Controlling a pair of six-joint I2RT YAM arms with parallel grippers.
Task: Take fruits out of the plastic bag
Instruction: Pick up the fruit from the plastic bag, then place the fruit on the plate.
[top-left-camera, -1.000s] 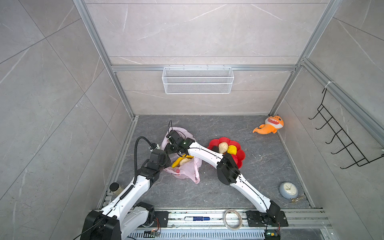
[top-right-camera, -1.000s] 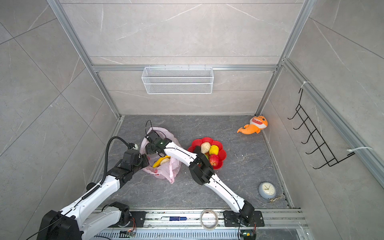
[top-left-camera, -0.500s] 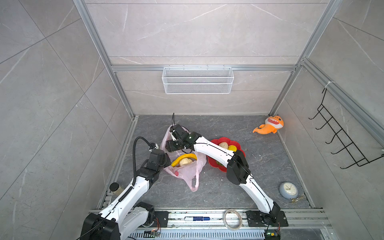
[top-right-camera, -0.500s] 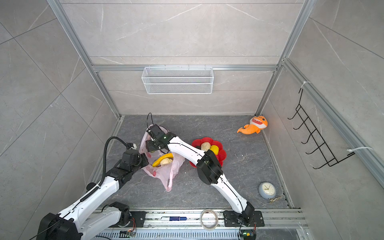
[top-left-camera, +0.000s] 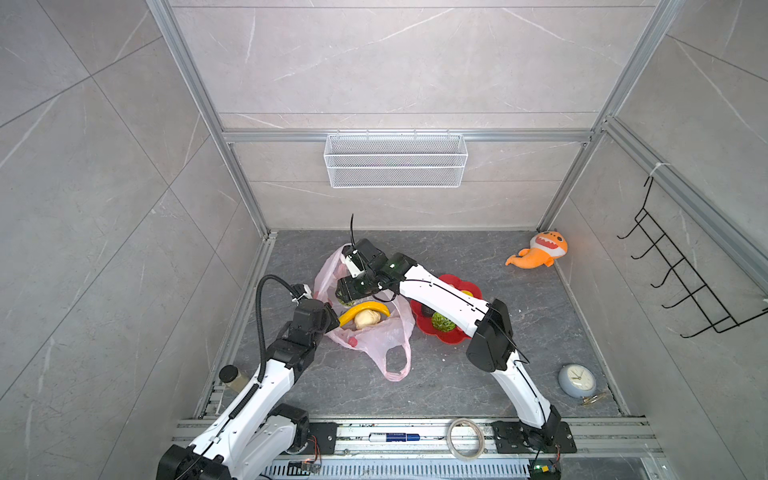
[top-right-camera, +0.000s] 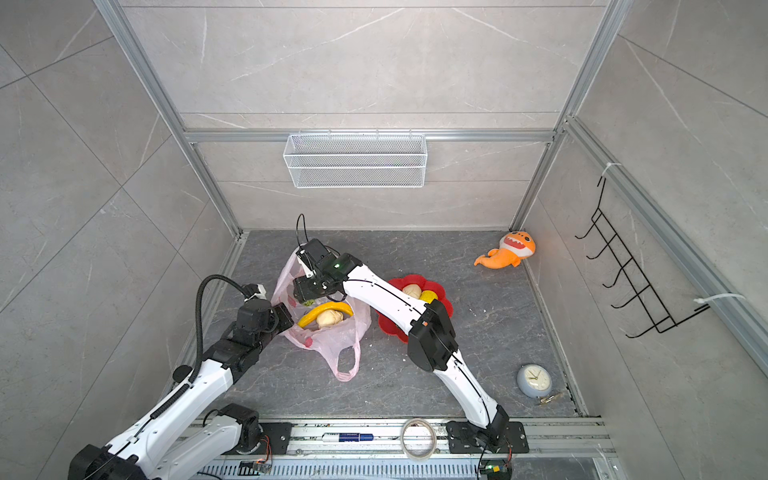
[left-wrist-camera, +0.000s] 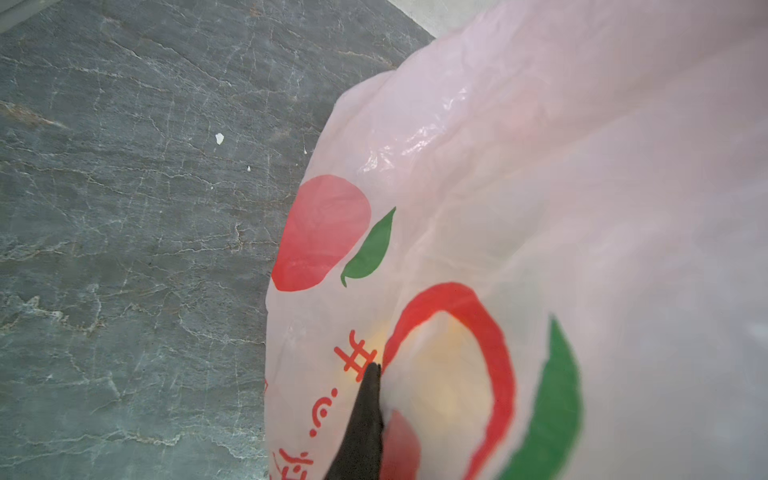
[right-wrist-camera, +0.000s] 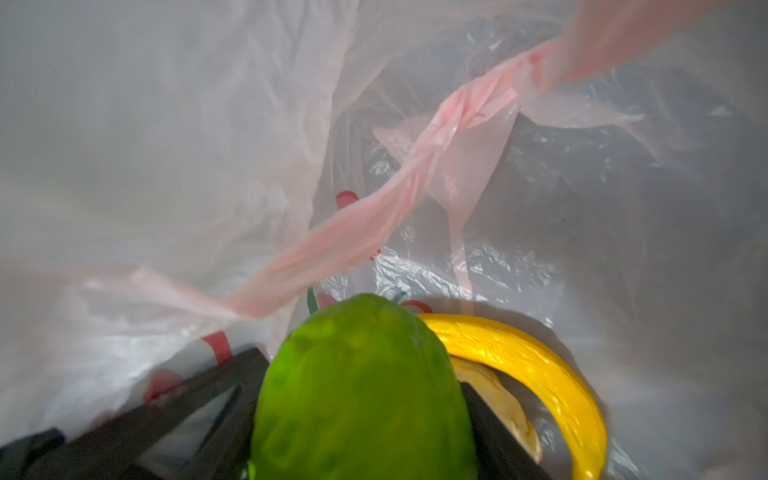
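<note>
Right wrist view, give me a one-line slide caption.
Right gripper clamps a bumpy green fruit inside the pink plastic bag, yellow banana lying beside it.

- Plastic bag: the left wrist view shows red printed characters beside a red apple outline with a green leaf. One is a crossed-stroke sign like "井"; the others are cut off and unreadable.
- Clock, front right corner of the floor: dial numerals too small to read.
- Blue-and-white pen on the front rail: label unreadable.

2 overhead whole-scene views; 2 wrist close-ups on plastic bag
</note>
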